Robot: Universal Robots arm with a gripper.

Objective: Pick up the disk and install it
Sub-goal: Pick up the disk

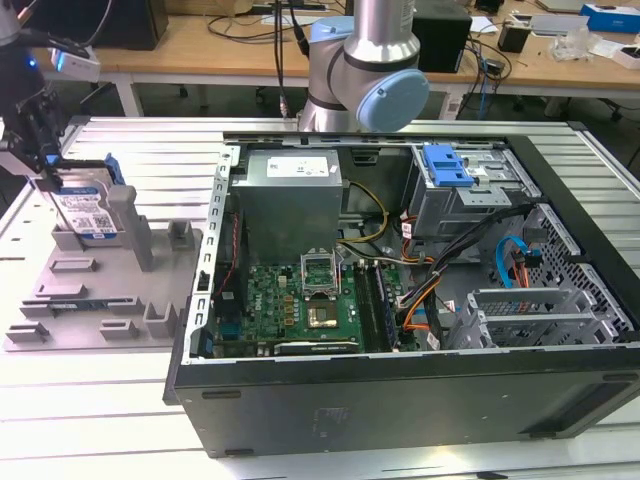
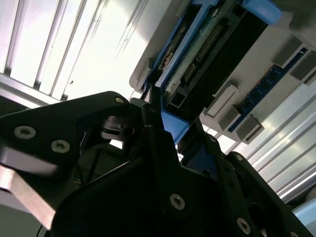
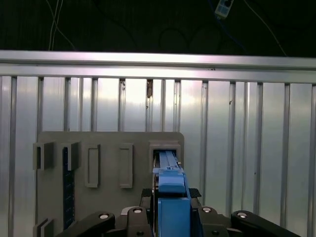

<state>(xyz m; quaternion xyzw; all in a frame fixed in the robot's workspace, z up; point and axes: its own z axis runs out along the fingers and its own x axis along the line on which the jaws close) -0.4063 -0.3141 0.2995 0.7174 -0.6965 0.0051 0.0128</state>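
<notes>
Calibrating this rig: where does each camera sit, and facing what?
Exterior view: off the arm, raised, facing the open black computer case; the silver arm shows.
First wrist view: at the wrist, facing the grey plastic fixture; black gripper shows.
Second wrist view: at the wrist, along the gripper.
All share the blue-framed silver disk.

disk (image 1: 85, 210) upright in fixture (image 1: 110, 300), gripper (image 1: 45, 172) above it, computer case (image 1: 400, 400) to exterior view's right
</notes>
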